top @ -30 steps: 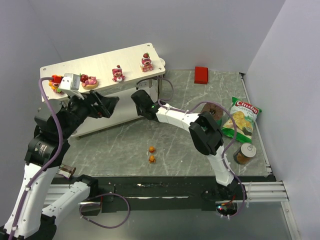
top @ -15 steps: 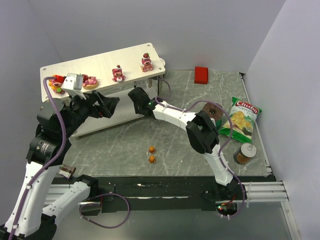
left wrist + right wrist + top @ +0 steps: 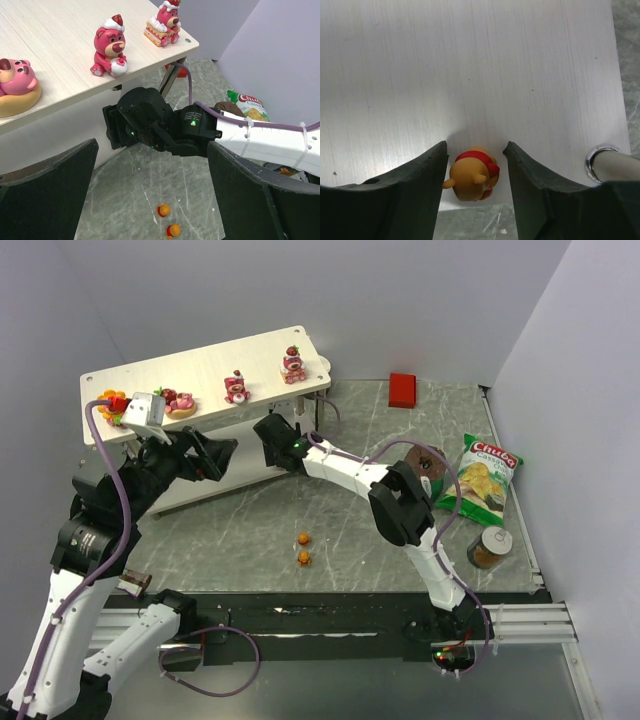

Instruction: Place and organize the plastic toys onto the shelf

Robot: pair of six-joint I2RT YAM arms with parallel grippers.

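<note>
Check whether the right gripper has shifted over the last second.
Yes. The right gripper has crept left, farther in under the top board of the shelf.

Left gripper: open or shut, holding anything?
Open, holding nothing. The left gripper shows both fingers far apart in its wrist view, with the right arm and table between.

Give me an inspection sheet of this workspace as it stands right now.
Surface: grey marbled table; spills, nothing seen.
Job's things: three pink bears and flower-faced toy on shelf top; one orange bear on lower board; two orange bears on table.
Clutter: red block, chips bag, jar.
Tools: left tool open, empty; right tool astride the orange bear, grip unclear.
Cables: purple cables along both arms.
Surroundings: plain walls, nothing else seen.
</note>
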